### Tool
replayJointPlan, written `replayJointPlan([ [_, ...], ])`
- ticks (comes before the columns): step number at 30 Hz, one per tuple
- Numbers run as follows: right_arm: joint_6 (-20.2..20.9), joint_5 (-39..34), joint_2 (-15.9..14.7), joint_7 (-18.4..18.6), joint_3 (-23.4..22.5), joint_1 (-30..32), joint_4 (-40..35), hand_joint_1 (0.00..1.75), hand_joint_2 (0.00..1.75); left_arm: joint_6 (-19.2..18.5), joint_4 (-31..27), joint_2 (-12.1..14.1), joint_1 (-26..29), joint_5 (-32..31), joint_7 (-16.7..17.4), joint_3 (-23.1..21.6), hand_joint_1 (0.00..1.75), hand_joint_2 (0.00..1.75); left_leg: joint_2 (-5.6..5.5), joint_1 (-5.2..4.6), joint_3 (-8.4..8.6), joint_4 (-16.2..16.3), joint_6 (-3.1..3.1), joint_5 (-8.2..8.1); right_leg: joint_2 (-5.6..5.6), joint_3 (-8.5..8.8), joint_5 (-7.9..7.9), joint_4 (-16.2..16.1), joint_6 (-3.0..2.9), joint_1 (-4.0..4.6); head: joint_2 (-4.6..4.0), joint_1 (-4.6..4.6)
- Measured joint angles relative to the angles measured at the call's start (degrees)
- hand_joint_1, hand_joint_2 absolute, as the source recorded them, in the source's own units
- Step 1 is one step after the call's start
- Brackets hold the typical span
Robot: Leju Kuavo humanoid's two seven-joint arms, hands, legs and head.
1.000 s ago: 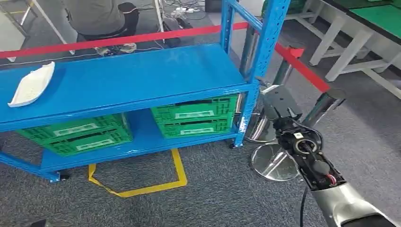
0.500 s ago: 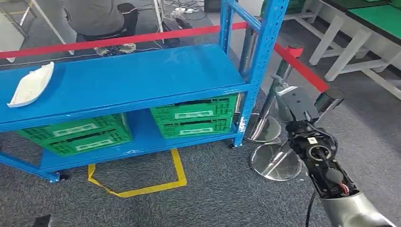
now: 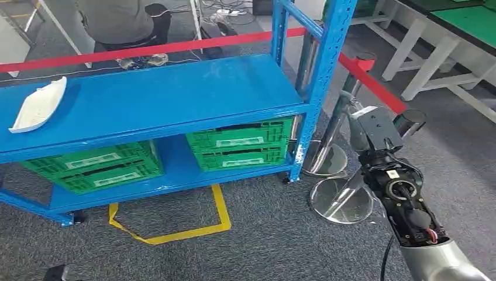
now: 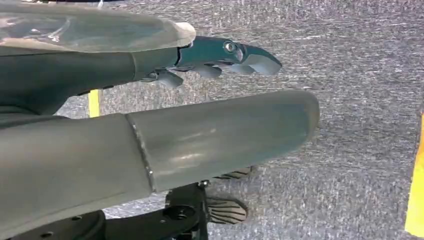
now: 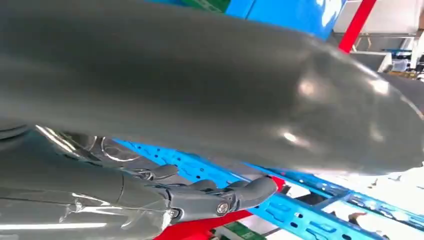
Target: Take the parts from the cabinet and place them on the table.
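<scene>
Blue cabinet [image 3: 175,96], one white part [image 3: 38,105], four green crates [image 3: 241,142]

You are looking close along the right hand [image 5: 210,150], whose thick grey thumb [image 5: 215,85] is spanning most of the picture. The darker fingers [image 5: 235,196] are lying stretched out, apart from the thumb and holding nothing. Beyond them, a perforated blue rack beam [image 5: 300,212] and a red strip [image 5: 357,25] are showing.

The silver right arm [image 3: 430,257] reaches forward and up, its right hand [image 5: 210,197] empty, fingers loosely extended. The left hand [image 4: 220,57] hangs downward, fingers apart, holding nothing.
</scene>
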Motion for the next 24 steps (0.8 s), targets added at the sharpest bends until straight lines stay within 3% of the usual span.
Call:
replayJointPlan([
  [24,2.1,-1.4,0.0,-1.6,-0.4,0.1,-0.3,0.00,0.00,-0.4,0.0,0.0,0.0,0.1,-0.1,0.0,0.00,0.00,-0.01,0.00,-0.02,0.0,0.00,0.00,-0.01,0.00,0.00,0.0,0.00,0.00,0.00,0.02],
])
